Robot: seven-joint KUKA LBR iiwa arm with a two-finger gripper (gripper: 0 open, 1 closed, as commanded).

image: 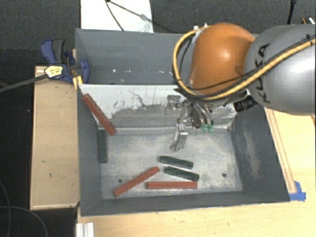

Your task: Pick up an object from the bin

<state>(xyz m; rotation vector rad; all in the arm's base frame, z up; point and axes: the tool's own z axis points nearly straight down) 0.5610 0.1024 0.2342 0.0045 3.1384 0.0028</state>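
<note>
Where the grey arm [289, 78] bends in from the right, writing: black "KUKA" lettering on its link, partly crossed by a yellow-and-black cable [276, 60].
Wrist: orange cover [217, 58], cables looped round it.
Gripper [177, 141]: hangs above bare floor of the bin [123, 53], near the back wall; whether it is open or closed cannot be told.
Nearest thing: upper green bar [176, 161], dark, flat on the floor just in front of the gripper; long axis left to right, right end a little nearer the front.
Lower green bar [181, 173]: just beside it, nearly parallel.
Level red bar [171, 185]: red-brown, long axis along the front wall, just in front of the lower green bar.
Slanted red bar [137, 181]: right end farther back, near the level one's left end.
Left side: leaning red bar [98, 114] slanting across the back left corner; left green bar [102, 146] pointing front to back.
</note>
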